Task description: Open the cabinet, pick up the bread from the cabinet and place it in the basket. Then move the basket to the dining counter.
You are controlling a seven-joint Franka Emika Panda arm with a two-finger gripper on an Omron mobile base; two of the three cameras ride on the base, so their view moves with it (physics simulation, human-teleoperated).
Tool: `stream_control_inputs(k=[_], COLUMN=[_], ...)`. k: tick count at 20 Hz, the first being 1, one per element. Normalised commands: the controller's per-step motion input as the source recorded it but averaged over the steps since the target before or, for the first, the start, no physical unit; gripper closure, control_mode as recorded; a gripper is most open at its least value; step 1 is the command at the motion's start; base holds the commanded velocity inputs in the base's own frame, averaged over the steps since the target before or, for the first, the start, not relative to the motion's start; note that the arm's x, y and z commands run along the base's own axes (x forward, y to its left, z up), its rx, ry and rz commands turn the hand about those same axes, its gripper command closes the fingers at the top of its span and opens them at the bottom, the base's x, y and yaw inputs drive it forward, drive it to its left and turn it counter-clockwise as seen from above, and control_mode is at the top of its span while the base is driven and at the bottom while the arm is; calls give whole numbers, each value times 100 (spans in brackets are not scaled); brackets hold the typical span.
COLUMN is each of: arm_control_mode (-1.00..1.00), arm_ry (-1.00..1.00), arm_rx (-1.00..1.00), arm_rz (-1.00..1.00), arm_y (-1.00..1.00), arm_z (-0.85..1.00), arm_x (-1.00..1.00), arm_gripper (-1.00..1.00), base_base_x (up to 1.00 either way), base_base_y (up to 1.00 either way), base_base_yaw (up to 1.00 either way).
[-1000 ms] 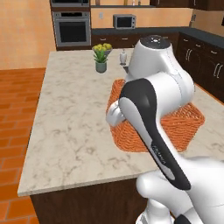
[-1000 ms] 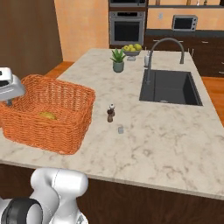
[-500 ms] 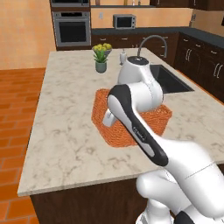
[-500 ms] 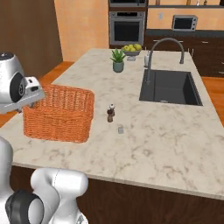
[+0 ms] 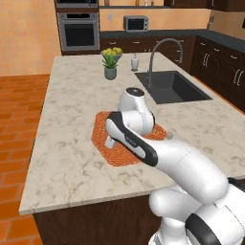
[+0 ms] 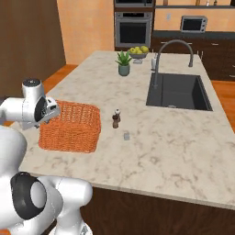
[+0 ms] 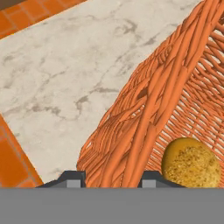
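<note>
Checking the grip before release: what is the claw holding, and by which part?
The claw holds the basket by its woven side wall at the rim, a finger on each side; the bread lies inside.

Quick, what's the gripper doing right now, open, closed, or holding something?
Gripper: closed on the wall of the orange woven wicker basket, one fingertip either side.
</note>
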Motion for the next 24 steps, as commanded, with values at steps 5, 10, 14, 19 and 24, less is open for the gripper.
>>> stream_control_inputs(k=[5,10,14,19,24], arm_control_mode=[-100,-100,-100,-100,-100], arm_ry=[9,6,-3,-14,-28], arm_rx=[0,0,0,-4,-11], arm_rz=[0,0,0,0,0], arm_y=[21,25,3,-15,22], arm_z=[-79,-53,34,95,100], arm_x=[66,49,-8,-32,-87], arm_gripper=[100,-100,-100,-100,-100], base_base_x=[0,0,0,0,0], base_base_y=[0,0,0,0,0], base_base_yaw=[0,0,0,0,0])
